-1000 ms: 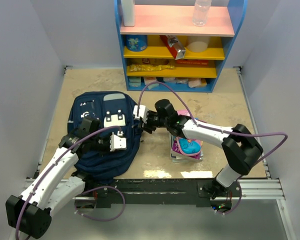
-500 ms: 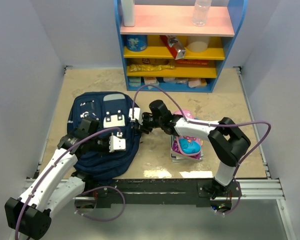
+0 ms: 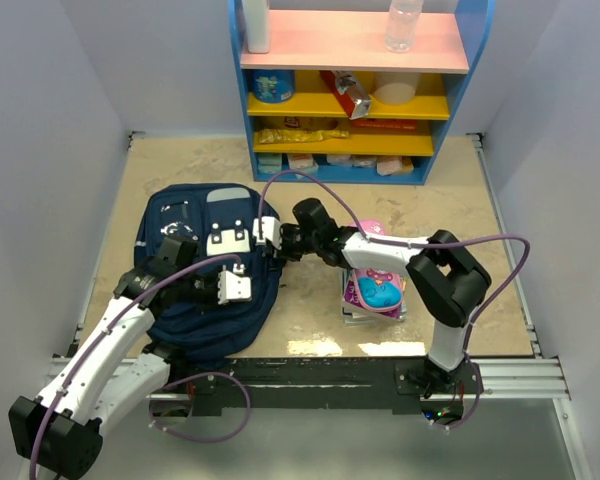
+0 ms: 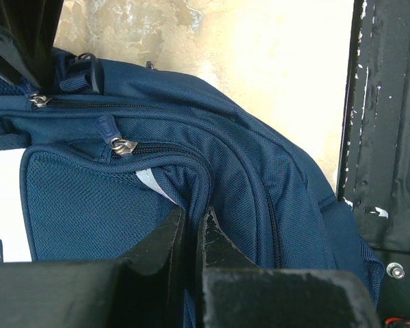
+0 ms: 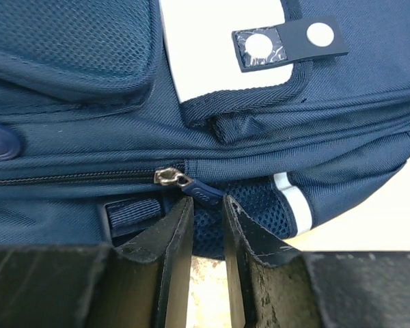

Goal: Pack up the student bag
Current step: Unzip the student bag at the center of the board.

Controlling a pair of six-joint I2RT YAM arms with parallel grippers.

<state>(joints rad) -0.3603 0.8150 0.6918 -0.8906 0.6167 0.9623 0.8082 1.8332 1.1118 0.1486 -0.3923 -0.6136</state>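
From the overhead camera I saw the backpack lying flat on the left half of the tabletop, in front of the left arm, with its near edge close to the rail the arms were bolted to. The left gripper was pinched nearly closed on a fold of the backpack's navy fabric at a corner seam, just below a zipper slider. The right arm reached across from the right, and the right gripper sat against the backpack's right side. Its fingers stood a narrow gap apart, and the blue zipper pull lay right at their tips, slanting down from its metal slider. I could not tell whether the fingers were actually clamping the pull or only bracketing it. A white panel with a dark snap strap showed above that zipper. To the right of the backpack, a small stack with a pink case lay on the tabletop, under the right forearm. A blue and yellow shelf stood at the far edge.
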